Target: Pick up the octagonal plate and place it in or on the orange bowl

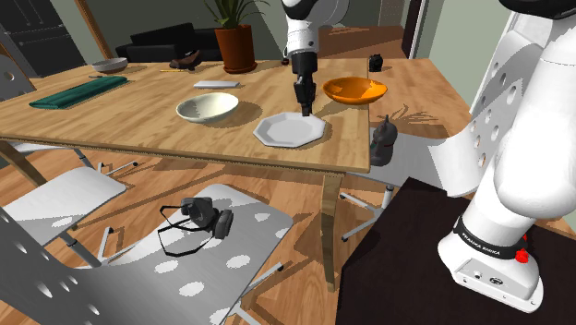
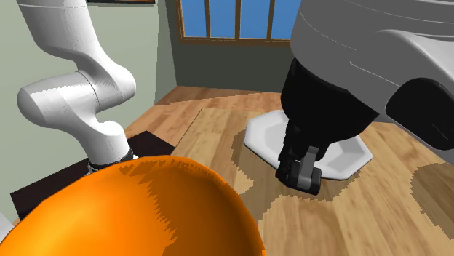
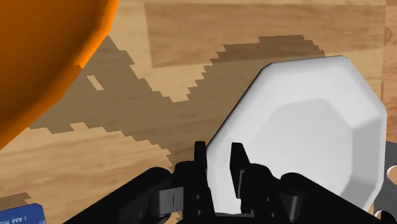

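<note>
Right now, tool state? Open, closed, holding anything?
Tool: closed on the rim of the white octagonal plate, which rests on the wooden table.

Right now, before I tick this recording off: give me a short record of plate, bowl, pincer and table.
plate: white octagonal plate, flat on the wooden table
bowl: orange bowl, beside the plate, not touching it
pincer: pincer closed on the plate's rim, on the side toward the bowl
task: plate not yet lifted
also on table: white bowl, green cloth, potted plant
</note>
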`<state>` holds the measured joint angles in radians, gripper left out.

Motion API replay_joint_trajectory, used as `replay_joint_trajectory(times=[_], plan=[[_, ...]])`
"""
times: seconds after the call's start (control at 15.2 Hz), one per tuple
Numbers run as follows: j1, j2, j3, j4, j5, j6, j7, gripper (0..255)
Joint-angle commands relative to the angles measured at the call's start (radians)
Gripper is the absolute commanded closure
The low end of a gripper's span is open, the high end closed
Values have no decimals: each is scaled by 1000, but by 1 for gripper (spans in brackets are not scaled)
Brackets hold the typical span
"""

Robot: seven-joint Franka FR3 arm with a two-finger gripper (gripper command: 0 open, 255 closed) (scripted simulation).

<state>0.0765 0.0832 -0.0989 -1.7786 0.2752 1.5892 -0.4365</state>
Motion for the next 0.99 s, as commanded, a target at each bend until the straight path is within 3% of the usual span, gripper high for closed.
replay_joint_trajectory(times=[0.0,0.92], plan=[[0,1,0,-1,-1,0,0,255],[-4,0,-2,157,0,-155,36,255]])
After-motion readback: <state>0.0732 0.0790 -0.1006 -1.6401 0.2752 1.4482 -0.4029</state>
